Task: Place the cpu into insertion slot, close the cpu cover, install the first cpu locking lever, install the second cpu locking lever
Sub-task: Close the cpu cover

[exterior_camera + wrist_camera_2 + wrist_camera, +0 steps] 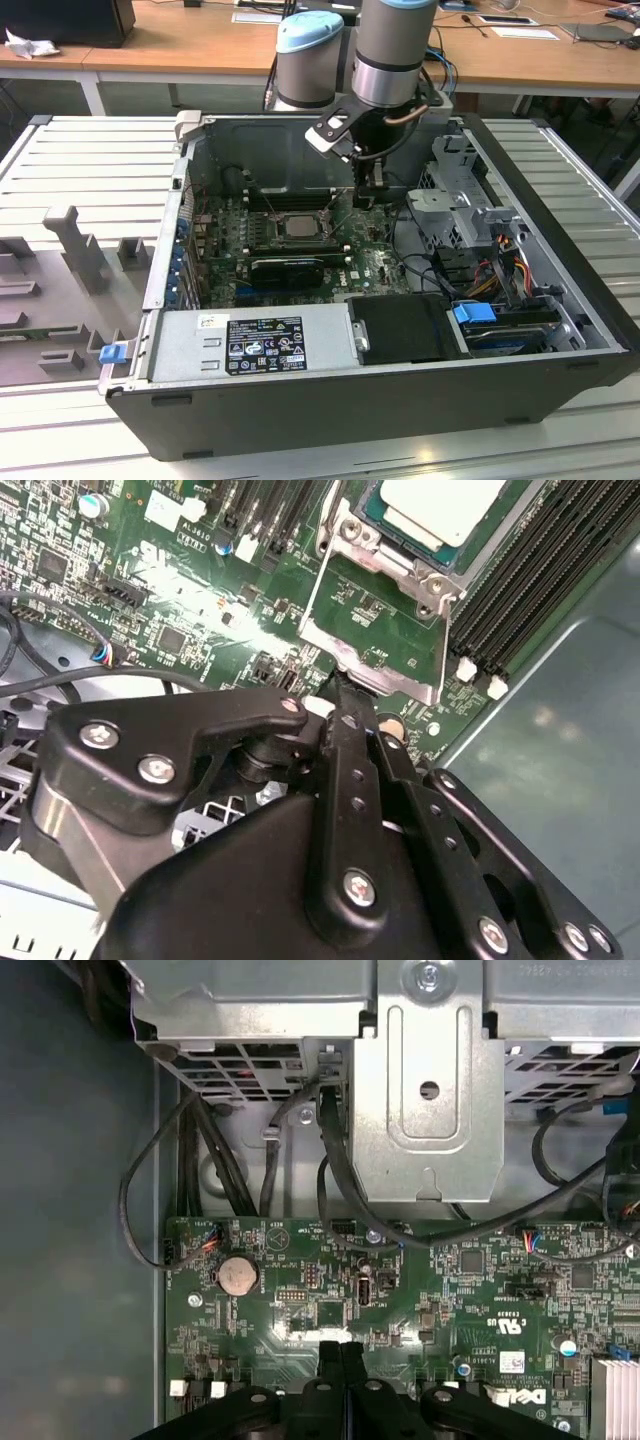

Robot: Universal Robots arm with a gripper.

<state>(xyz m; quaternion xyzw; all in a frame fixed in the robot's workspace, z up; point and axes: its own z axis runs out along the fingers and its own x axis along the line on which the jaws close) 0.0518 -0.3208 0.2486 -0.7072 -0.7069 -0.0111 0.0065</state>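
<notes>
In the exterior view the pincer (364,198) hangs inside the open case (330,400), which lies on the slatted counter (90,160). The cpu (297,225) sits seated in the slot (270,225), just beside the pincer toward the exterior view's left. The drive cage (460,200) stands close on the pincer's other side, so open room is narrow there. The case's rear wall rises just behind the arm.

In the second wrist view the pincer (340,692) points at the free edge of the cover (375,670). The cover is swung open toward the pincer, with green board showing through its window. I cannot tell whether tip and edge touch. The cpu (440,505) lies past the cover's hinge, flanked by memory slots (540,570). The case wall (560,760) runs close alongside.

In the first wrist view the pincer (341,1348) has its fingers (328,1360) pressed together, nothing visible between them. Ahead lie the board (450,1280), dark cables (330,1170) and the cage (430,1080).
</notes>
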